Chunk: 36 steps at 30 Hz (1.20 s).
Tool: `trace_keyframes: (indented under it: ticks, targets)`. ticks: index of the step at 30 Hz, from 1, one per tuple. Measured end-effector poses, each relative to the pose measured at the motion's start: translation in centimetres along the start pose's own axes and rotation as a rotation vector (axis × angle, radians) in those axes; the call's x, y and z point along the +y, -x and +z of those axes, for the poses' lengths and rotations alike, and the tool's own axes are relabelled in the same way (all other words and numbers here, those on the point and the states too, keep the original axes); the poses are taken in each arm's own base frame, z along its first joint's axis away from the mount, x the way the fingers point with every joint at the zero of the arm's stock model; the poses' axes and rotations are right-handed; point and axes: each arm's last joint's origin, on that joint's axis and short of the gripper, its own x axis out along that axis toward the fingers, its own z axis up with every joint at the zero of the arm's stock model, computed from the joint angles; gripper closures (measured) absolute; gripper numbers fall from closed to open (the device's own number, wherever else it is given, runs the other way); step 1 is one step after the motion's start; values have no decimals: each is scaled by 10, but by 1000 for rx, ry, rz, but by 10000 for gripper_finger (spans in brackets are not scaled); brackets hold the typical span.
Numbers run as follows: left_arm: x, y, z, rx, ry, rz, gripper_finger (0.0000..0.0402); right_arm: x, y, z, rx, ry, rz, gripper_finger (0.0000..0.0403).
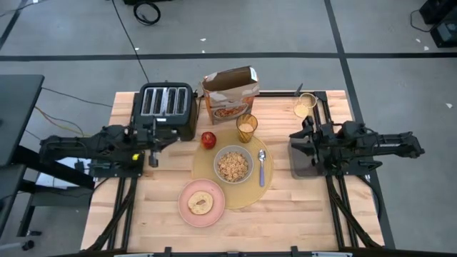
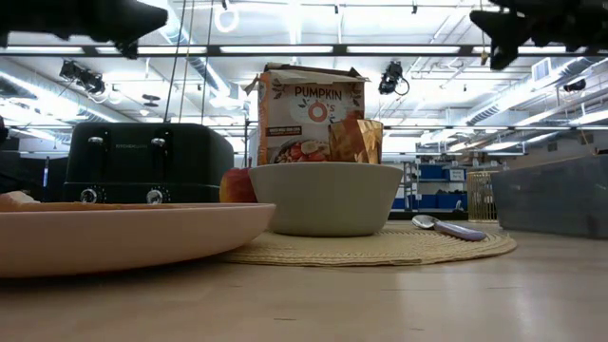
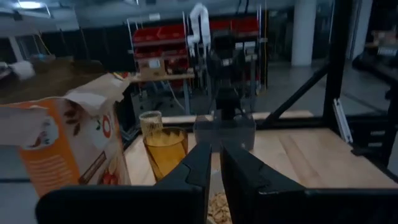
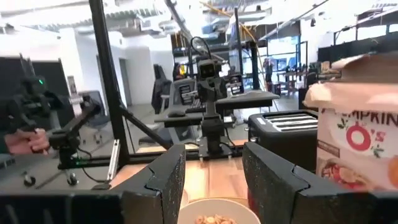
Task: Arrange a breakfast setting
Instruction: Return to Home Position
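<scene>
Grey bowl (image 1: 215, 165), spoon (image 1: 262, 168), amber glass (image 1: 246, 127) on placemat (image 1: 246, 193); apple (image 1: 208, 139), plate (image 1: 181, 203) with bread (image 1: 200, 203) at edge.

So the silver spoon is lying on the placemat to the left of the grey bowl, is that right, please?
Not quite: the silver spoon lies on the placemat to the right of the grey bowl, not the left. The high view shows it.

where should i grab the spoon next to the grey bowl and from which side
Take the spoon by the middle of its purple handle, coming straight down from above, with the fingers closing across the handle's narrow width. It lies flat on the placemat, so a sideways approach probably finds little to catch. The grey bowl stands close beside it, so open the fingers only slightly.
</scene>
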Motion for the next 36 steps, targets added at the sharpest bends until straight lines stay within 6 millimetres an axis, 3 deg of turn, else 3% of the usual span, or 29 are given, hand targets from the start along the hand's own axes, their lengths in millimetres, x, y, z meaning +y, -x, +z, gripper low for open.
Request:
trace_keyframes:
  ticks: [7,14,19,25,28,36]
  targets:
    - [2,31,-29,-52,22,6,359,-4,6,-53,-65,-97,12,235]
    - [-1,25,-60,10,80,28,359,-2,5,-58,-10,-95,-9,235]
    - [1,25,-46,-163,30,46,359,-1,10,-53,-64,-71,-5,235]
    - [-3,22,-73,34,110,4,359,-2,17,-55,-47,-64,-47,235]
    - [-6,19,-86,31,133,-50,359,-3,17,-60,-3,-51,-69,235]
    - [-5,17,-87,40,55,-22,359,-5,17,-69,98,-21,-115,235]
